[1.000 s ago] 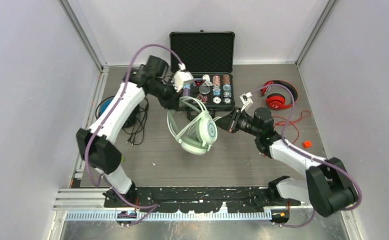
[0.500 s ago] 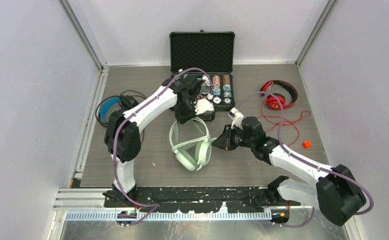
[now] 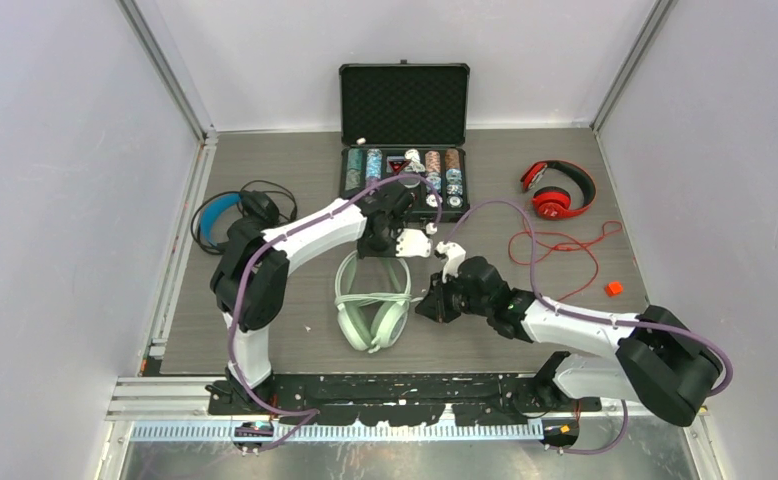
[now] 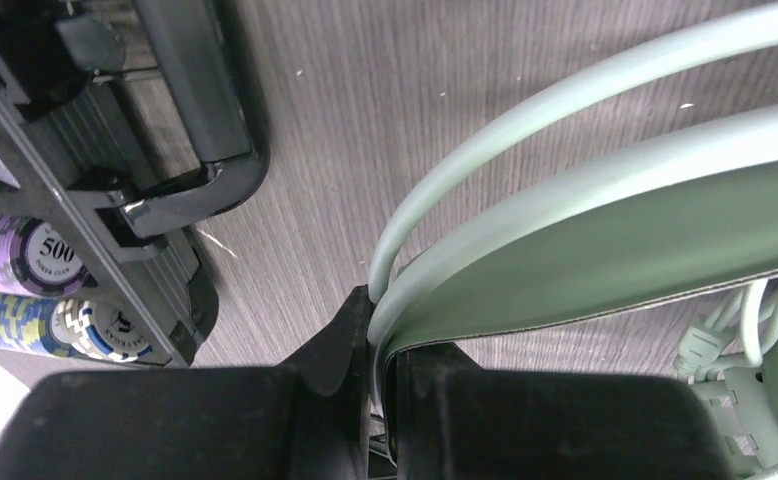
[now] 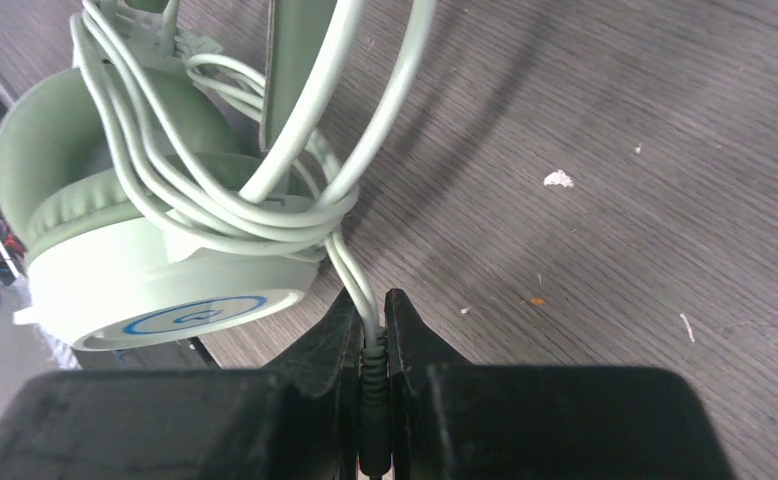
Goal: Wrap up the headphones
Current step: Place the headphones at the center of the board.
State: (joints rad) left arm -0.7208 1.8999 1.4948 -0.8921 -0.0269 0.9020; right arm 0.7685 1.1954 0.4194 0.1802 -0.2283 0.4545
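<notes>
The mint-green headphones [image 3: 373,305] lie on the table's middle, their white cable [image 5: 215,205] looped several times round both sides of the headband, just above the earcups. My left gripper [image 3: 383,247] is shut on the green headband [image 4: 605,215] at its top. My right gripper [image 3: 430,302] is shut on the cable's plug end [image 5: 370,345], right of the earcups [image 5: 155,260]. The red headphones [image 3: 555,190] with loose red cable [image 3: 565,248] lie at the back right. The black headphones [image 3: 227,213] with blue-lined band lie at the left.
An open black case [image 3: 403,150] of poker chips [image 4: 35,260] stands at the back, just behind my left gripper. A small orange block [image 3: 614,288] lies at the right. Grey walls enclose the table on three sides.
Both arms have lowered the mint headphones toward the near side until they lie on the table. My left gripper has dropped low over the headband; my right gripper has moved left and nearer.
</notes>
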